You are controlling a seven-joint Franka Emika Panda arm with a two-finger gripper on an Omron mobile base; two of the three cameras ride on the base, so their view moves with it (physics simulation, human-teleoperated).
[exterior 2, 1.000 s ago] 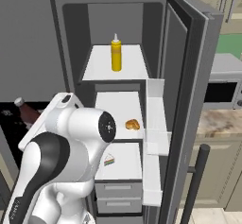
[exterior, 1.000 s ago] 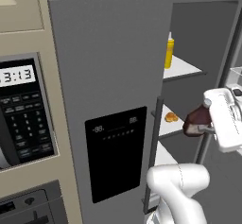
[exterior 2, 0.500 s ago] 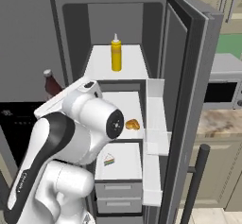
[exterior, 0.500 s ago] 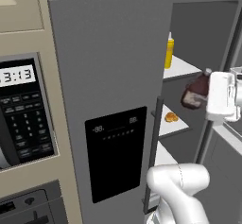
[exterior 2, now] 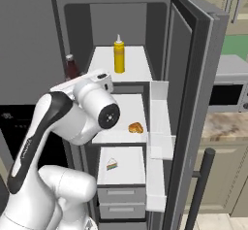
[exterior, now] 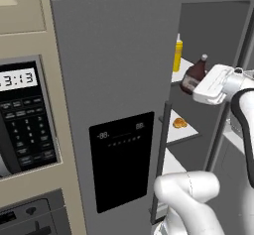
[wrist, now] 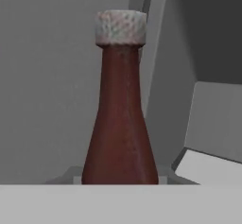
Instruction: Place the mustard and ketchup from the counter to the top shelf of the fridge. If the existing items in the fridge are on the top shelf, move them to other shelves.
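The mustard point(exterior 2: 118, 55) point(exterior: 177, 55) stands upright towards the front of the top shelf point(exterior 2: 138, 64) of the fridge point(exterior: 114, 60). My gripper point(exterior: 199, 85) is shut on the ketchup point(exterior: 194, 74) point(exterior 2: 70, 67) point(wrist: 120, 114), holding it upright at top-shelf height by the shelf's front left corner. I cannot tell whether the bottle touches the shelf. My fingers are hidden behind the hand and bottle. The golden-brown bun point(exterior 2: 135, 127) point(exterior: 179, 123) lies on the middle shelf. The pale wedge slice point(exterior 2: 112, 164) lies on the shelf below it.
The fridge's right door stands open with narrow white door shelves point(exterior 2: 158, 127). Its left door, with the black dispenser panel point(exterior: 121, 154), is shut. Grey drawers point(exterior 2: 121, 195) sit at the bottom. The beige oven column point(exterior: 25, 115) is left; the counter point(exterior 2: 225, 124) is right.
My hand has risen and moved towards the fridge with the ketchup, from middle-shelf height to top-shelf height. The bottle now stands more upright. Nothing else moved.
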